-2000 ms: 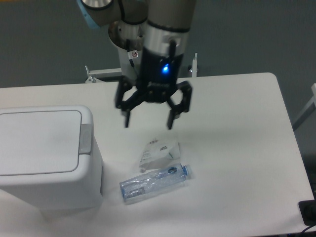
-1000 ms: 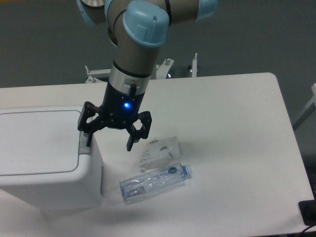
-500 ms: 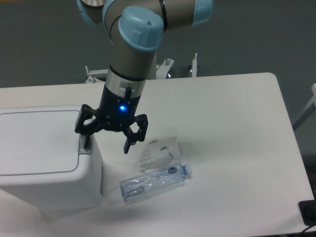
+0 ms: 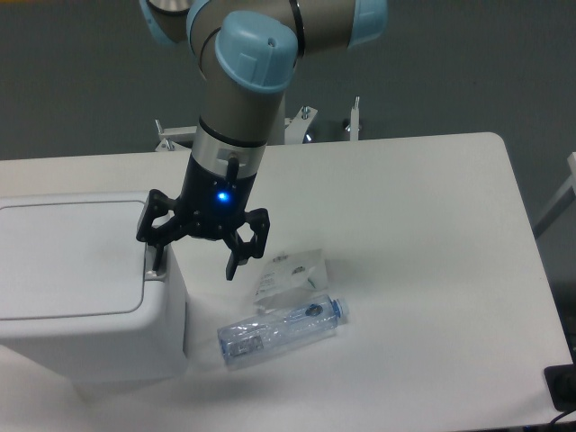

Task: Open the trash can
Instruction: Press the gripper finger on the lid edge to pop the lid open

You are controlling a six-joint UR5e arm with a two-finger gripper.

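Sitting at the lower left of the frame, the trash can (image 4: 85, 288) has its flat lid (image 4: 72, 261) down and shut, with the grey push tab (image 4: 155, 263) on its right rim. One fingertip of the gripper (image 4: 196, 261) rests on or just above that tab, though contact cannot be confirmed from this angle. The other finger hangs off the can's right side, over the table (image 4: 432, 252). The jaws stand wide apart and hold nothing. A blue light glows on the gripper body, and the arm (image 4: 243, 81) rises from it toward the top centre of the frame, ending in a pale blue cap.

Judging by the closed lid and the finger poised at the tab, the pressing step appears to be in hand and the can is not yet open. The next move would seem to call for a short, straight push down on the tab, kept centred so the fingertip does not slide off its edge, followed by a lift clear to let the lid swing up.

Just right of the can, in the lower middle of the frame, a clear plastic bottle (image 4: 281, 333) lies on its side. A crumpled wrapper (image 4: 290, 277) sits just above it, near the free finger.
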